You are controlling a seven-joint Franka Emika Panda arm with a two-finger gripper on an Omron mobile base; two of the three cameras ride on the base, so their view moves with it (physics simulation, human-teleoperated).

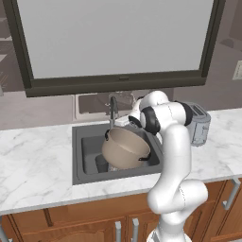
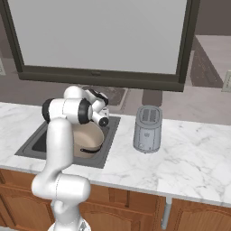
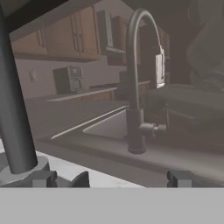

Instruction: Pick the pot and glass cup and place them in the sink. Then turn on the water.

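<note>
**Faucet handle next**

The pot (image 1: 125,148) lies tilted in the sink (image 1: 80,156), the cup (image 1: 101,163) just left of it. The gripper (image 3: 127,177), jaws wide and empty, hangs at the sink's far edge. The faucet (image 3: 136,78) stands upright near it; no water runs.

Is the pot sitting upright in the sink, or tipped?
Tipped. The pot leans inside the sink, its pale interior facing sideways and up, one black handle low.
</note>
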